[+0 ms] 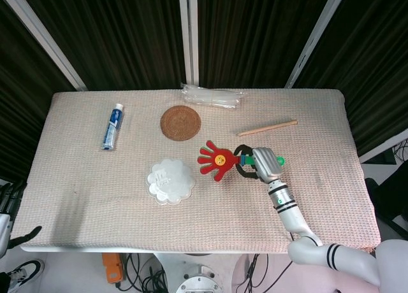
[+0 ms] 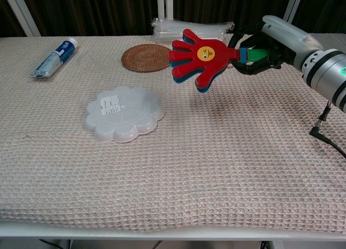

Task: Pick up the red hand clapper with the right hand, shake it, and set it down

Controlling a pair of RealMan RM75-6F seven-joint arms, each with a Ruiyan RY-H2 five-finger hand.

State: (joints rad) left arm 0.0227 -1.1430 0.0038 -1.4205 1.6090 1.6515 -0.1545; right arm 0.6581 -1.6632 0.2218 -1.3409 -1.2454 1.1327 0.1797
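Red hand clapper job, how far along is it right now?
Pickup looks done: the right hand grips the green handle and holds the red hand clapper clear above the table. Shaking may be starting; one frame can't tell. Setting it down is left.

Green handle of red hand clapper (image 2: 201,57) mostly covered by curled fingers (image 2: 244,69) of right hand (image 2: 258,47); grip contact itself unseen. Right arm cut off by right edge in chest view. Lower layers of clapper barely showing under red top. Left hand (image 1: 9,197) only a dark sliver at left edge of head view, pose unreadable. Print on toothpaste tube (image 1: 112,127) and label on white lid (image 2: 124,113) too small to read. Clear plastic pack (image 2: 190,31): contents perhaps straws, unclear.
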